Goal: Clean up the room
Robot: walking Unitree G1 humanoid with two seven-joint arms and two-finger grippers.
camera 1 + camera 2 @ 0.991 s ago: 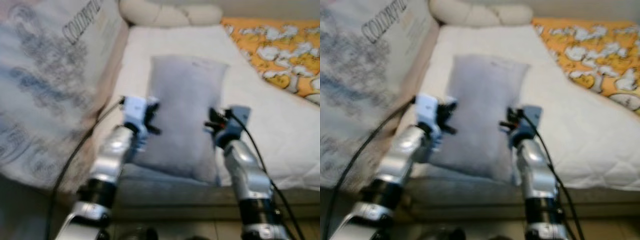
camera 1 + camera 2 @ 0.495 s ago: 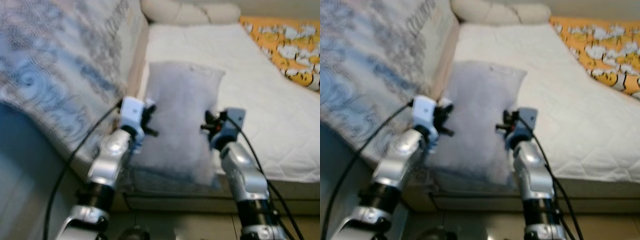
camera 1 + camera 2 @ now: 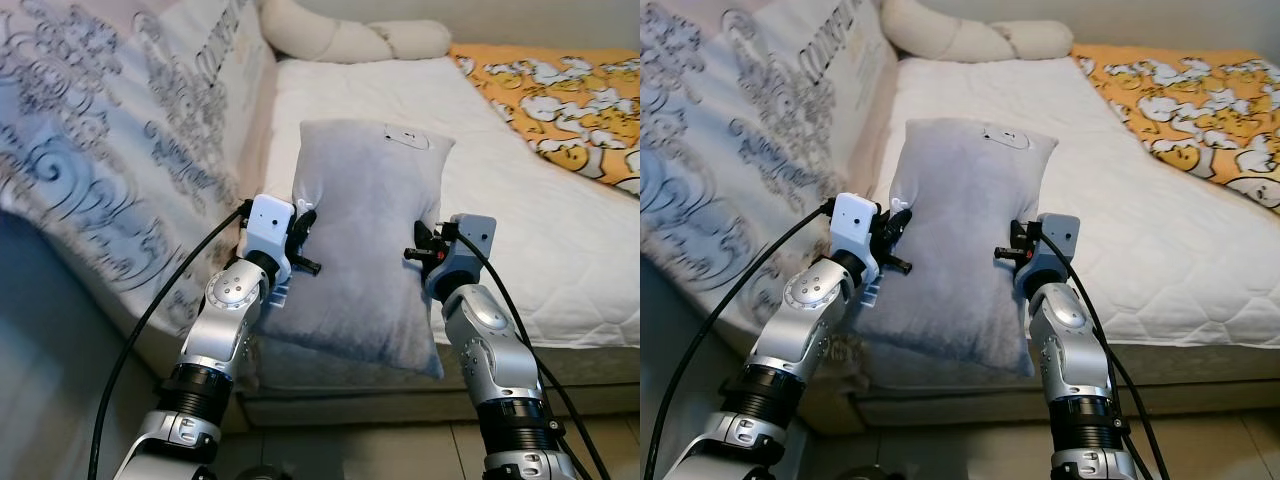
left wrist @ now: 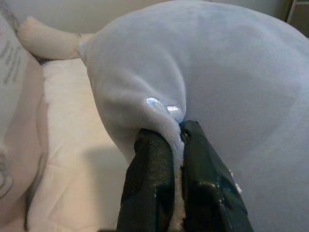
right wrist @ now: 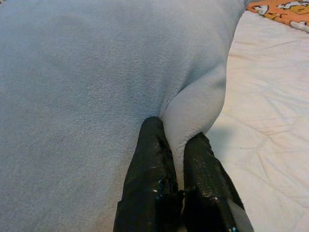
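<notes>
A: Where is the grey pillow [image 3: 365, 235] just now?

B: Held up over the foot of the bed [image 3: 560, 250], lengthwise, its far end toward the cream bolster [image 3: 345, 38] at the head. The left pincer [image 4: 177, 133] is pinched on a fold of the pillow's left edge, and the right pincer [image 5: 177, 137] is pinched on a fold of its right edge. Both have their fingers pressed tight with fabric between them.

A: So how should the carry be done well?

B: I'd judge the step is laying the pillow on the bed. Both grips take only a thin ridge of cloth, so the arms should travel together at one height. If one arm leads, the pillow twists and a fold could slip free. The near end sags below the pincers, past the bed's front edge, so it should be lifted clear of that edge before going forward.

A: What room is there around the pillow?

B: Beyond the pillow the white mattress lies bare up to the bolster. Left of the pillow a patterned mattress [image 3: 120, 170] leans close against the bed, so there is little margin on that side. Right of the pillow is open sheet, then an orange blanket [image 3: 560, 95] well apart. Drifting right is safer than left.
</notes>
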